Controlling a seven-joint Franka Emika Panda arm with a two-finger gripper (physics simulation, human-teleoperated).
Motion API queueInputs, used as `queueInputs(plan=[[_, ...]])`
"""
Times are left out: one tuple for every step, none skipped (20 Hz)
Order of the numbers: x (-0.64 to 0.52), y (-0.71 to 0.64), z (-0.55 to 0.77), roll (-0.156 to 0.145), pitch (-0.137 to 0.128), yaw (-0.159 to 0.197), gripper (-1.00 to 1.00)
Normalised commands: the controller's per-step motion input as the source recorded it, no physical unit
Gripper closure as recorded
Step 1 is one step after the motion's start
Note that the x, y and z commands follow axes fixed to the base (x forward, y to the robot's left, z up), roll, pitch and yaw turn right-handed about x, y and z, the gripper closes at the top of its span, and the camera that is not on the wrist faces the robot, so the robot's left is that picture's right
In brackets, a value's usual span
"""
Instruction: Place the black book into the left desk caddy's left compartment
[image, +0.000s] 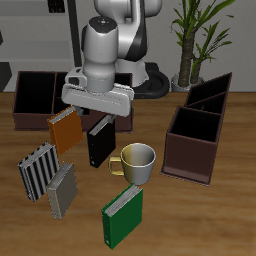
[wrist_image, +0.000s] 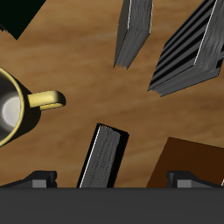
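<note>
The black book stands on the table between the orange book and the yellow mug. In the wrist view the black book shows its pale page edges. My gripper hangs just above the black book's top, open and empty. In the wrist view the gripper has one fingertip on each side of the book, not touching it. The left desk caddy is a dark brown divided box, seen broadside, standing at the back left.
A second brown caddy stands end-on beyond the mug from the black book. A striped book and a grey book stand nearer the front edge. A green book stands at the front. A potted plant is behind.
</note>
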Motion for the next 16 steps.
queueInputs(plan=[[0.01,0.19,-0.37,0.022,0.037,0.015,-1.00],[0.03,0.12,-0.36,0.008,0.033,-0.032,-1.00],[0.04,0.05,-0.35,-0.041,0.038,-0.060,-1.00],[0.05,0.10,-0.33,0.016,0.040,-0.045,-1.00],[0.02,0.12,-0.27,0.033,0.001,0.019,-1.00],[0.06,-0.09,-0.28,-0.057,0.024,-0.098,-1.00],[0.03,-0.04,-0.27,-0.012,0.031,-0.050,-1.00],[0.07,-0.13,-0.39,-0.024,0.027,-0.014,-1.00],[0.06,-0.05,-0.32,-0.040,0.061,-0.061,-1.00],[-0.01,0.13,-0.31,0.093,0.009,0.004,-1.00],[0.04,0.02,-0.30,-0.062,0.014,0.138,-1.00],[0.09,-0.25,-0.33,-0.147,0.064,-0.206,-1.00],[0.03,0.07,-0.24,0.089,-0.001,0.002,1.00],[0.00,-0.02,-0.10,-0.052,0.015,-0.045,1.00],[-0.02,0.11,0.01,0.036,-0.002,-0.012,1.00],[0.00,0.14,0.02,0.033,-0.014,-0.002,1.00]])
